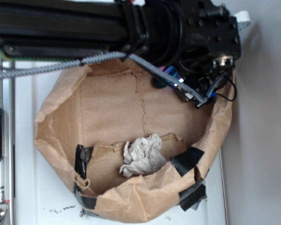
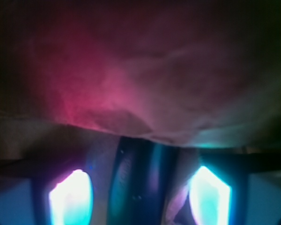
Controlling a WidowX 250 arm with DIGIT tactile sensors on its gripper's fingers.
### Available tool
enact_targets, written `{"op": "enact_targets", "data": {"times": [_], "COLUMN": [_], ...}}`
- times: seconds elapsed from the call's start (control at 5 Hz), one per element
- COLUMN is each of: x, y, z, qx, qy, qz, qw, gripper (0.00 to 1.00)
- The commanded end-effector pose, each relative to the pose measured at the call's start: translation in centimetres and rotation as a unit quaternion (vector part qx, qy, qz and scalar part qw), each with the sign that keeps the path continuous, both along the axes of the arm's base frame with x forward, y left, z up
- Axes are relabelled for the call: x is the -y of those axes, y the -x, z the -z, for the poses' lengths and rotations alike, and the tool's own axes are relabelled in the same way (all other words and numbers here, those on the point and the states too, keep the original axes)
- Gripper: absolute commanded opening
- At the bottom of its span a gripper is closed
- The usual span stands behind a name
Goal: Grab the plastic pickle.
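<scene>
White bench (image 1: 23, 197) shows on the left and along the bottom of the exterior view, with a pale wall on the right. On it sits one brown paper bag (image 1: 145, 199), its sides rolled down into a shallow basin and patched with black tape (image 1: 187, 159); at least three patches can be counted on the near rim and left side. One crumpled paper wad (image 1: 141, 155) lies inside, toward the near wall.

Much is hidden. The black arm (image 1: 75, 26) spans the top of that view and covers the bag's far edge, and a braided cable (image 1: 42, 68) runs under it. The claw (image 1: 166, 77) reaches down into the bag's far right corner; only bits of its glowing pink and blue fingers peek out below the arm there, so its state cannot be read from that view.

The wrist view is dim and blurred, washed in red light on the paper ahead. Two bright fingers (image 2: 70, 197) stand at the lower left and right. Between them lies one dark, glossy, rounded piece, the pickle (image 2: 131, 183), cut off by the bottom edge. Gaps seem to show on both sides of it; whether the claw grips it cannot be told.
</scene>
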State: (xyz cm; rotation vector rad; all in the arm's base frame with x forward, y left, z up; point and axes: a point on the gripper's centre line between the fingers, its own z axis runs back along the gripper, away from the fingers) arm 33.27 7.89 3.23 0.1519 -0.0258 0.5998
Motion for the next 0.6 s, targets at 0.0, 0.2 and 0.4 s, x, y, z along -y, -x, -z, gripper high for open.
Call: {"op": "enact_targets", "data": {"times": [0.0, 0.2, 0.4], "x": [-0.29, -0.15, -0.14], "y": [-0.09, 0.26, 0.64], "z": [-1.65, -1.39, -1.52], "qx": [0.042, 0.044, 0.046], "qy": [-0.03, -0.04, -0.04], "qz": [0.006, 0.001, 0.002], "qw": [0.999, 0.998, 0.998], "gripper": [0.0, 0.0, 0.0]}}
